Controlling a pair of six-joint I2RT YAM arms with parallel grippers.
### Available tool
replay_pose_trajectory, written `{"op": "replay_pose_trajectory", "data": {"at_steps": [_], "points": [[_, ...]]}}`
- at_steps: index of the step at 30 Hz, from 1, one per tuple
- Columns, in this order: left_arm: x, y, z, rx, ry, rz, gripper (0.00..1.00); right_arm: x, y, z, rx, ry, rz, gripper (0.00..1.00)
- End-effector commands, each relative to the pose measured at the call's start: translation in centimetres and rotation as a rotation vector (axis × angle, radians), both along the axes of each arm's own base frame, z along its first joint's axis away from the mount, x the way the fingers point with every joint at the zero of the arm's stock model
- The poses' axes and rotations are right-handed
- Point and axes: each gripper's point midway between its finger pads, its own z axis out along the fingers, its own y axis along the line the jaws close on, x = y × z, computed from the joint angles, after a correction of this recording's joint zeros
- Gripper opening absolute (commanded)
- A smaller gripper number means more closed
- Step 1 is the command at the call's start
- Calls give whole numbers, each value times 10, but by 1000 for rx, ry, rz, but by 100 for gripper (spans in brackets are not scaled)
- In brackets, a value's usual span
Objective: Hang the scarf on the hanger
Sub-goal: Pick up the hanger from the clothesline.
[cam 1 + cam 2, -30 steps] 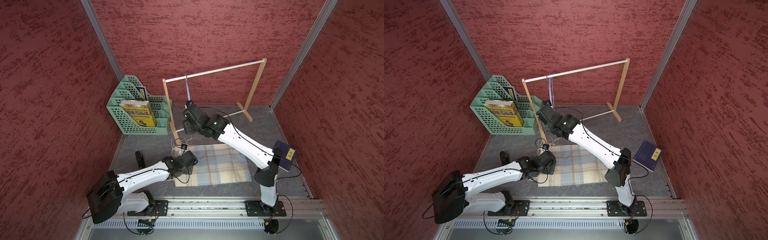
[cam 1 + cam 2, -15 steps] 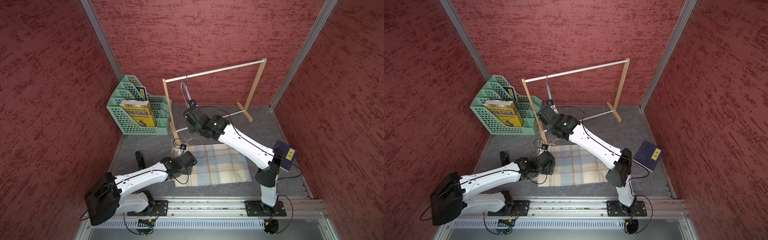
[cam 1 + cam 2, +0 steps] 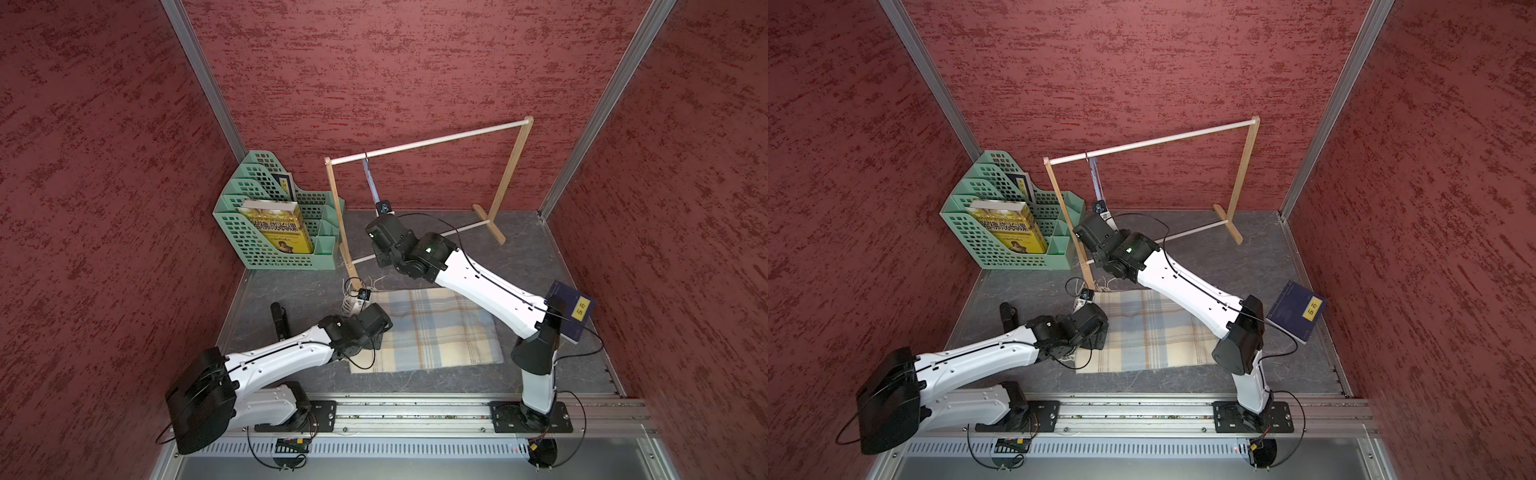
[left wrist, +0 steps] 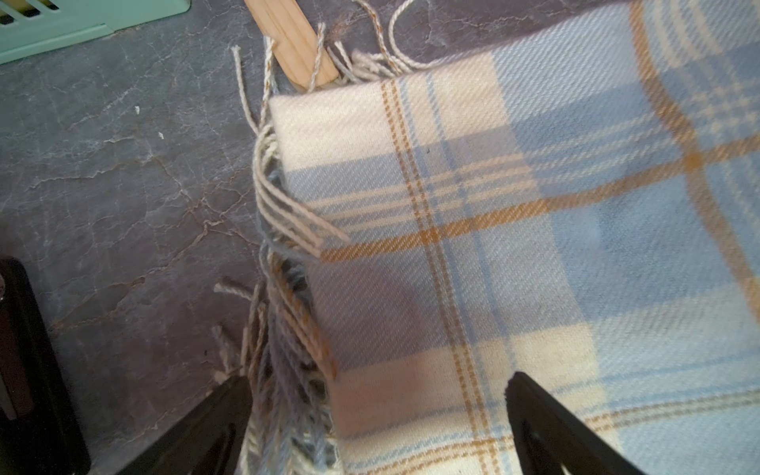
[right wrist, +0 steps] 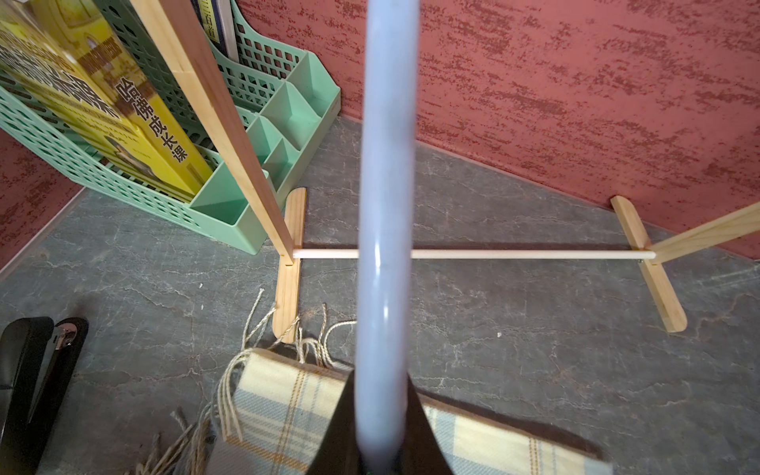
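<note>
Right wrist view: the right hand (image 5: pixel 380 411) pinches the pale-blue hanger (image 5: pixel 386 205), hooked on the wooden rack (image 3: pixel 428 141), likely steadying it. The left hand (image 4: pixel 378 382), spread wide, hovers over the fringed edge of the scarf (image 4: pixel 534 246), flat on the desk (image 3: pixel 519 257) toward its front edge. Next it must close there and lift. A green file rack (image 3: pixel 270 253) in the rear-left corner holds a yellow book (image 3: pixel 276 226).
</note>
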Motion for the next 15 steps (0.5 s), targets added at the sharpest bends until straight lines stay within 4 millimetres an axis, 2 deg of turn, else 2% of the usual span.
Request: {"op": "replay_pose_trajectory", "data": {"at_steps": [1, 5, 10, 12, 15], "points": [[11, -1, 21, -13, -65, 21, 100, 0, -7, 24, 28, -73, -14, 0], [26, -5, 51, -6, -150, 12, 100, 0, -13, 53, 50, -155, -10, 0], [42, -7, 84, -7, -235, -4, 100, -6, -34, 94, 66, -260, -15, 0], [47, -7, 91, -10, -248, -4, 100, -9, -42, 99, 57, -275, -22, 0], [51, -7, 97, -17, -253, -8, 100, -12, -51, 90, 32, -269, -32, 0]]}}
